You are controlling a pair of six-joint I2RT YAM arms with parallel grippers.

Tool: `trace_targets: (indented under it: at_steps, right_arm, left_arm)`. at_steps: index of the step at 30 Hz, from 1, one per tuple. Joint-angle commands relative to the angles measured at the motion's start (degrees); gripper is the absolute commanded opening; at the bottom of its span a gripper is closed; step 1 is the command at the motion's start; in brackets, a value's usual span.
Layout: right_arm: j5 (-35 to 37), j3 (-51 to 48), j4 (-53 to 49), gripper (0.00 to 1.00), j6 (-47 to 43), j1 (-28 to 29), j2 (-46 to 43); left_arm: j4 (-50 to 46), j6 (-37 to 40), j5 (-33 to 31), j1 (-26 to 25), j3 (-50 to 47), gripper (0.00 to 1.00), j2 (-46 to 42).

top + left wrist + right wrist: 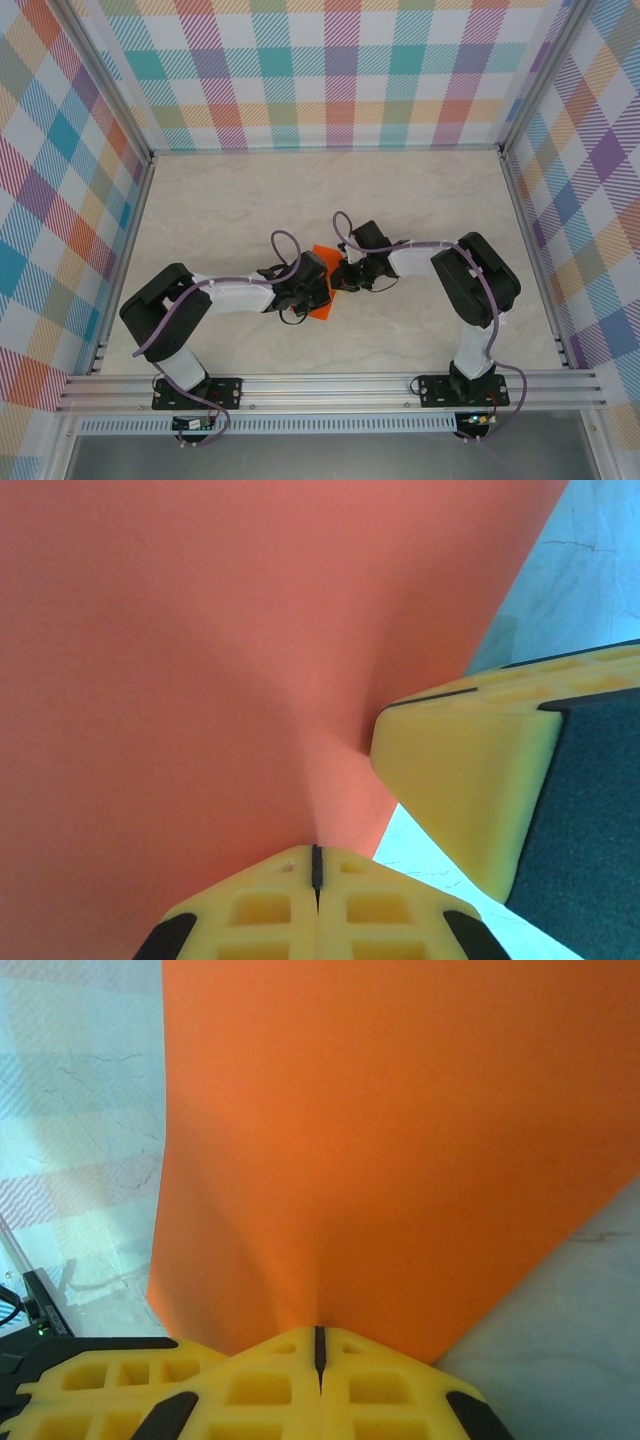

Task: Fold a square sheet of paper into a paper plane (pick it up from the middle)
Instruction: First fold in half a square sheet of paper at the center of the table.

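The square sheet of paper (pixel 321 311) is bright orange and sits mid-table between the two arms, partly covered by them. My left gripper (pixel 322 285) comes in from the left and my right gripper (pixel 338 278) from the right, nearly meeting over the sheet. In the left wrist view the paper (pixel 200 660) runs down into my left gripper (pixel 317 865), whose yellow jaws are shut on its edge. The right gripper's yellow finger (pixel 470 780) presses against the sheet beside it. In the right wrist view the paper (pixel 400 1140) puckers into my shut right gripper (pixel 319 1345).
The pale marble-patterned table (pixel 250 200) is walled by checked panels at the back and both sides. An aluminium rail (pixel 330 385) runs along the near edge by the arm bases. The left gripper's yellow finger (pixel 90 1380) shows low on the left in the right wrist view.
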Motion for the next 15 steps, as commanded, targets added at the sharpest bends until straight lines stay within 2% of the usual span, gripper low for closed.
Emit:
trace_targets:
  at_steps: [1, 8, 15]
  right_arm:
    - [4.3, 1.7, -1.3, 0.05, -2.5, -1.0, 1.7]
    - [5.9, 5.1, -1.9, 0.04, -4.6, -4.1, 3.9]
    - [4.1, 10.0, -0.5, 0.04, -6.3, -9.0, 9.2]
  left_arm:
    - [-9.5, -1.2, -0.8, -1.4, 0.1, 0.0, 1.8]
    - [-11.0, -2.8, -0.2, -1.6, -2.5, 0.0, 2.0]
    - [-10.2, -3.1, 0.5, -1.7, -3.4, 0.0, 2.0]
